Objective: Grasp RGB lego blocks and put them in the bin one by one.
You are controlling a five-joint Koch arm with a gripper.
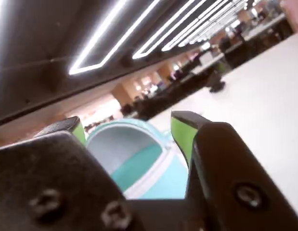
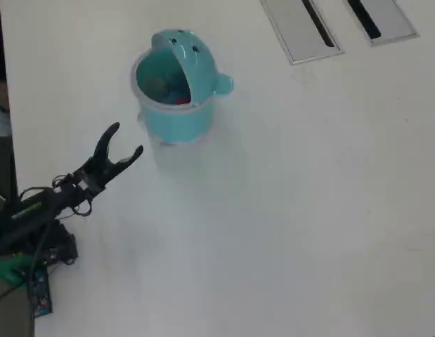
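Jaws [image 2: 126, 140] spread wide, empty | bin [image 2: 176, 112] lid open | only overhead shows red block [image 2: 182, 100] inside

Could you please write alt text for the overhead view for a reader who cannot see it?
A black robot arm's open gripper hovers empty over a white table, pointing toward a teal bin with its lid flipped up.

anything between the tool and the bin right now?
Nothing visible. In the overhead view the open tool is apart from the bin, only bare table between them. Something red shows inside the bin.
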